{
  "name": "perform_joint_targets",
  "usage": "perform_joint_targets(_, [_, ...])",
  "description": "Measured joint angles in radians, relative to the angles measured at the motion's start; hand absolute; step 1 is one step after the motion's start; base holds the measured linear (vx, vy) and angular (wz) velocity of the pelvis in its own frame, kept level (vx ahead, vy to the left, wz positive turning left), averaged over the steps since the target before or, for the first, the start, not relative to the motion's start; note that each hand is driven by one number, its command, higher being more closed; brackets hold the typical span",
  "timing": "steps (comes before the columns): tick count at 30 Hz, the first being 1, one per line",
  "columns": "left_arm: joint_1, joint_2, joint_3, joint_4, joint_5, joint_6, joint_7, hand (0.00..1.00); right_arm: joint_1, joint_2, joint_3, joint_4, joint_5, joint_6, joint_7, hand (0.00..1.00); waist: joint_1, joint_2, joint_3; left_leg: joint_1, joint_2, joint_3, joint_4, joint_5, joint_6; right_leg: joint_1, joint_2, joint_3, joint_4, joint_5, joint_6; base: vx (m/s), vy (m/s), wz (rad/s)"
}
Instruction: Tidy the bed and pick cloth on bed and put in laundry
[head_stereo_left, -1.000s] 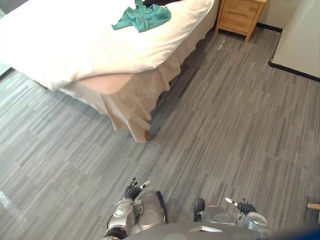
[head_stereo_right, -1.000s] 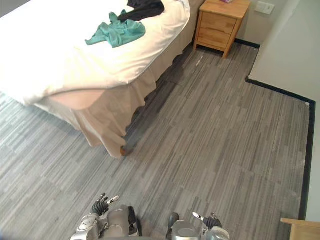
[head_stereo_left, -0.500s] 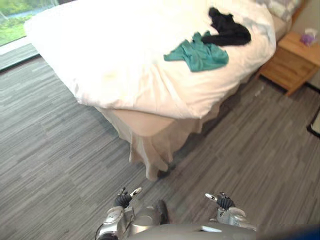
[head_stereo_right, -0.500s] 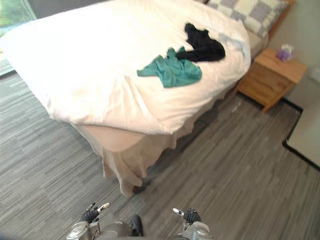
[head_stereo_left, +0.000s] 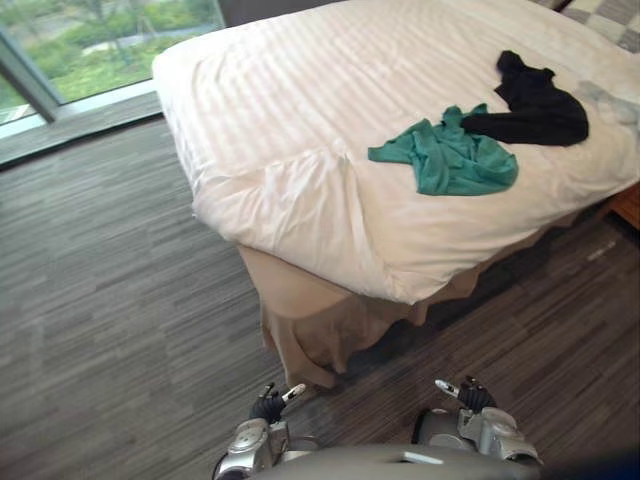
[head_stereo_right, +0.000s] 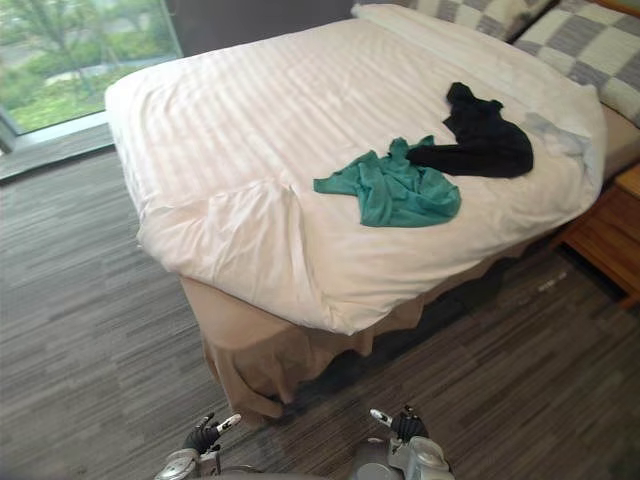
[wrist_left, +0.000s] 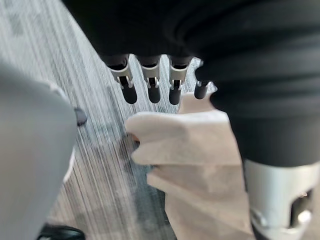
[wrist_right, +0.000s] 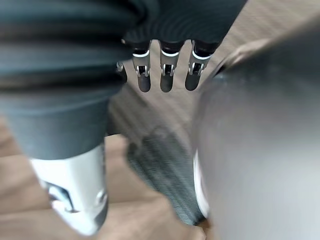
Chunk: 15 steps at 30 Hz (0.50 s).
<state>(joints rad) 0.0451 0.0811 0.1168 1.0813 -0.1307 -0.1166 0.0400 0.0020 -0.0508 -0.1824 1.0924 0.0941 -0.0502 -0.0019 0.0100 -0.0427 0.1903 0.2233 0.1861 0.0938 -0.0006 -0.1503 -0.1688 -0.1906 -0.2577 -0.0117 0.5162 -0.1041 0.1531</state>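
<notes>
You have two crumpled cloths on the bed, both lying on its white striped duvet. A teal cloth is spread loosely in soft folds. A black cloth is bunched just beyond it toward the checked pillows, and the two touch. Both sit close to the bed's side edge nearest you. Your left hand and right hand hang low over the floor before the bed's near corner, well apart from the cloths. Their fingers are straight and relaxed, holding nothing. A tan bed skirt drapes below that corner.
</notes>
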Motion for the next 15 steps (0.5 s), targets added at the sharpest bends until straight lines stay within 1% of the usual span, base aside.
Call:
perform_joint_targets(1, [0.001,0.021,0.003,0.002,-0.001,-0.004,0.007,0.00,0.006,0.018,0.004,0.016,-0.001,0.000,0.000,0.00,0.006,-0.026,-0.008,0.000,0.011,-0.038,-0.010,0.004,-0.027,0.052,-0.003,0.002,-0.055,-0.078,0.064,0.15,-0.466,0.95])
perform_joint_targets(2, [0.001,0.020,0.005,0.005,-0.002,-0.005,0.012,0.00,0.000,0.014,0.015,0.039,0.001,0.002,0.003,0.00,0.009,-0.009,-0.014,-0.004,0.055,-0.057,-0.021,0.016,-0.048,0.104,0.031,-0.048,-0.115,-0.133,0.027,0.17,-0.517,0.95])
perform_joint_targets(3, [0.005,-0.004,0.012,0.003,-0.005,-0.007,0.010,0.00,-0.005,-0.004,0.028,0.040,-0.003,0.001,0.003,0.00,0.008,0.023,-0.026,-0.028,0.102,-0.061,-0.015,0.041,-0.060,0.121,0.070,-0.102,-0.150,-0.126,0.006,0.16,-0.409,0.78])
perform_joint_targets(4, [0.007,-0.020,0.021,0.004,-0.008,-0.007,0.010,0.00,-0.007,-0.014,0.025,0.043,-0.002,0.001,0.004,0.00,0.006,0.044,-0.029,-0.046,0.121,-0.059,-0.010,0.062,-0.059,0.132,0.087,-0.126,-0.166,-0.120,-0.002,0.12,-0.334,0.74])
perform_joint_targets(5, [0.010,-0.030,0.035,0.005,-0.011,-0.008,0.010,0.00,-0.007,-0.022,0.028,0.044,-0.003,0.001,0.006,0.00,0.005,0.059,-0.033,-0.076,0.132,-0.060,0.005,0.095,-0.060,0.143,0.102,-0.153,-0.188,-0.117,-0.007,0.12,-0.290,0.73])
perform_joint_targets(6, [0.013,-0.038,0.056,0.004,-0.026,-0.009,0.011,0.00,-0.007,-0.031,0.032,0.049,-0.005,0.001,0.007,0.00,0.005,0.066,-0.038,-0.118,0.132,-0.060,0.043,0.127,-0.045,0.162,0.104,-0.185,-0.219,-0.110,-0.018,0.09,-0.235,0.75])
perform_joint_targets(7, [0.013,-0.039,0.058,0.004,-0.041,-0.008,0.011,0.00,-0.007,-0.032,0.035,0.053,-0.006,0.001,0.007,0.00,0.004,0.068,-0.039,-0.149,0.130,-0.056,0.074,0.143,-0.029,0.178,0.102,-0.211,-0.240,-0.106,-0.025,0.11,-0.203,0.84])
perform_joint_targets(8, [0.010,-0.040,0.057,0.003,-0.055,-0.008,0.011,0.00,-0.008,-0.040,0.037,0.060,-0.006,0.001,0.007,0.00,0.000,0.067,-0.038,-0.183,0.129,-0.036,0.112,0.165,-0.002,0.207,0.101,-0.243,-0.264,-0.101,-0.033,0.10,-0.202,0.94])
perform_joint_targets(9, [0.009,-0.040,0.057,0.002,-0.056,-0.009,0.011,0.00,-0.008,-0.041,0.037,0.065,-0.007,0.002,0.005,0.00,0.001,0.071,-0.037,-0.207,0.134,0.018,0.140,0.194,0.019,0.239,0.104,-0.282,-0.292,-0.093,-0.046,0.09,-0.191,0.87])
perform_joint_targets(10, [0.009,-0.041,0.057,0.002,-0.056,-0.008,0.011,0.00,-0.008,-0.041,0.037,0.068,-0.010,0.002,0.004,0.00,0.004,0.073,-0.033,-0.207,0.139,0.064,0.147,0.204,0.025,0.253,0.109,-0.295,-0.307,-0.089,-0.050,0.05,-0.144,0.68])
perform_joint_targets(11, [0.009,-0.041,0.057,0.002,-0.056,-0.008,0.011,0.00,-0.007,-0.038,0.042,0.074,-0.013,0.002,0.003,0.00,0.007,0.071,-0.029,-0.210,0.147,0.130,0.165,0.203,0.025,0.273,0.115,-0.309,-0.322,-0.088,-0.053,0.03,-0.099,0.38])
perform_joint_targets(12, [0.009,-0.042,0.056,0.002,-0.056,-0.007,0.011,0.00,-0.007,-0.039,0.046,0.074,-0.014,0.002,0.001,0.00,0.007,0.074,-0.027,-0.215,0.142,0.148,0.190,0.179,0.011,0.286,0.115,-0.312,-0.333,-0.085,-0.057,0.03,-0.061,0.18])
perform_joint_targets(13, [0.010,-0.043,0.052,0.002,-0.056,-0.006,0.011,0.00,-0.007,-0.043,0.047,0.073,-0.018,0.002,-0.002,0.00,0.008,0.075,-0.028,-0.225,0.099,0.136,0.225,0.121,0.001,0.296,0.098,-0.310,-0.347,-0.078,-0.069,0.07,0.019,0.01])
perform_joint_targets(14, [0.010,-0.043,0.046,0.003,-0.055,-0.006,0.011,0.00,-0.005,-0.043,0.045,0.068,-0.010,0.002,-0.002,0.00,0.003,0.073,-0.027,-0.222,0.050,0.142,0.221,0.086,0.014,0.301,0.090,-0.309,-0.354,-0.073,-0.065,0.06,0.060,-0.04])
perform_joint_targets(15, [0.010,-0.043,0.042,0.005,-0.055,-0.005,0.010,0.00,-0.002,-0.041,0.043,0.062,-0.001,0.001,-0.002,0.00,-0.001,0.073,-0.027,-0.201,0.037,0.162,0.186,0.086,0.025,0.305,0.090,-0.309,-0.362,-0.069,-0.058,0.06,0.070,0.00])
